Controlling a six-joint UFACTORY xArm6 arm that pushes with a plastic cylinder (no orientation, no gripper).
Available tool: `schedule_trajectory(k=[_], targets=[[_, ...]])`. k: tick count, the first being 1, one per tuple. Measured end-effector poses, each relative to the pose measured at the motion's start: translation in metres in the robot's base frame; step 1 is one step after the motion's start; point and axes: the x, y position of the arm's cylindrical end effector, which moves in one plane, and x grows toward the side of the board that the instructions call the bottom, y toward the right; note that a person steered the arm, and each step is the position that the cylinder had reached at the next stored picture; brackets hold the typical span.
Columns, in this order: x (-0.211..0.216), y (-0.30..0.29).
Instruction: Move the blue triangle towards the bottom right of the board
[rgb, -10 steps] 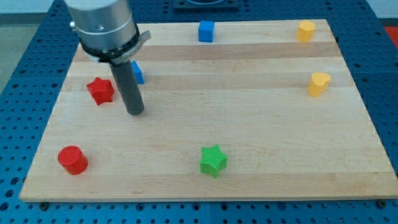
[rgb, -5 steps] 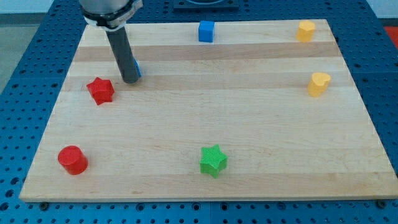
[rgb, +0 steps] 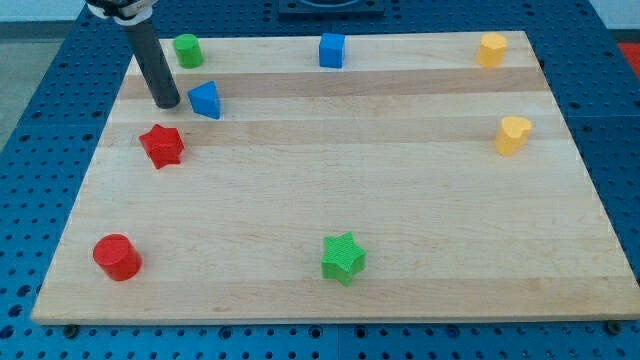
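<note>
The blue triangle (rgb: 205, 99) lies near the view's top left of the wooden board (rgb: 330, 260). My tip (rgb: 166, 103) rests on the board just to the triangle's left, a small gap apart. The dark rod rises from it up and to the left, out of the view's top. A green cylinder (rgb: 187, 49) stands above and between them.
A red star (rgb: 161, 145) lies just below my tip. A red cylinder (rgb: 117, 257) is at bottom left, a green star (rgb: 343, 257) at bottom middle. A blue cube (rgb: 331, 49) is at top middle. Two yellow blocks (rgb: 491, 48) (rgb: 513, 134) are at the right.
My tip has moved up and to the left, from below the blue triangle to its left side. The triangle and the green cylinder, hidden before, now show fully.
</note>
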Motion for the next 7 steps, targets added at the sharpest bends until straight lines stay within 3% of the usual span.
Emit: schedule_trajectory(k=[2, 4, 7], targets=[[-0.004, 0.004], [-0.002, 0.049], [0.035, 0.076]])
